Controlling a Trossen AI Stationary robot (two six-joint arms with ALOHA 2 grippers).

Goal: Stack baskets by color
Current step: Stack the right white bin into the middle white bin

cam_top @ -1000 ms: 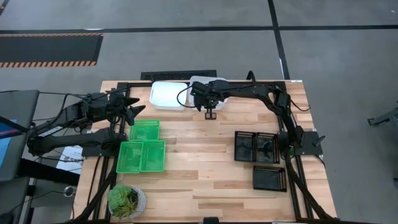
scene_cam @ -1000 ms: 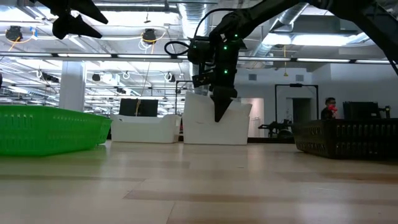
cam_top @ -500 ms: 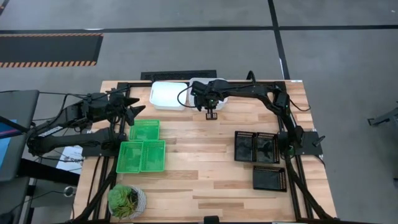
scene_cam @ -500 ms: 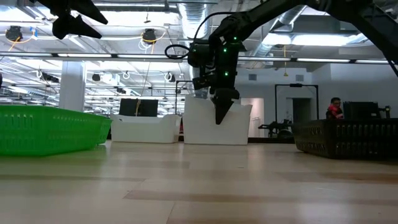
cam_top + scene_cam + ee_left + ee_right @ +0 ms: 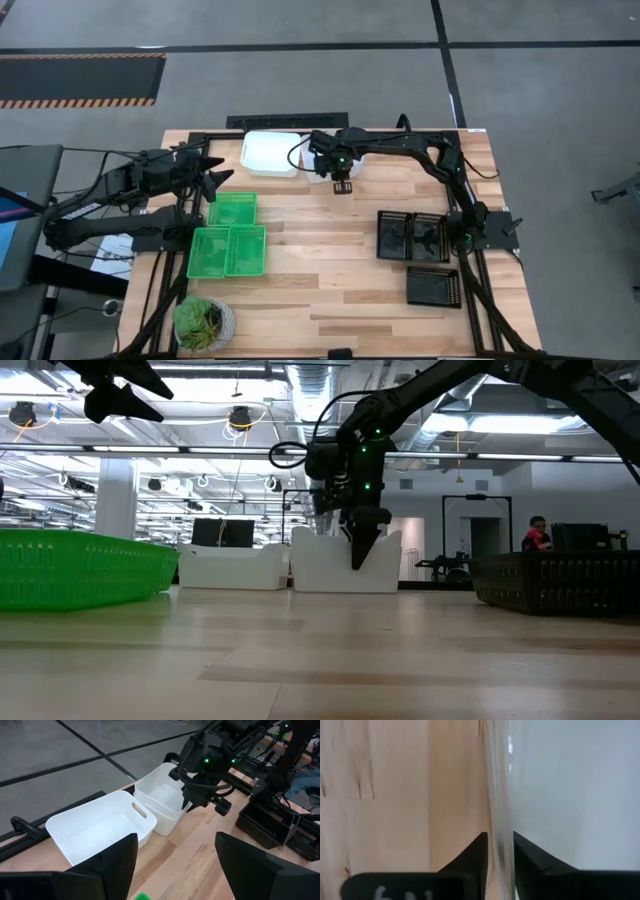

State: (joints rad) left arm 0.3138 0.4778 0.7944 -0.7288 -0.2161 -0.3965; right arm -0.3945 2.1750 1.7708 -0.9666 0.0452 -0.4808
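Right claw hangs over the near rim of a white, shallow rectangular plastic basket at the far edge of the pale wooden worktop. Its two dark fingers straddle that basket's thin wall with a narrow gap, slightly parted rather than pinching. A second white plastic basket sits just beside it. Three bright green plastic baskets cluster on the left, three black perforated baskets on the right. Left claw waits above the left edge near the green baskets, fingers spread apart.
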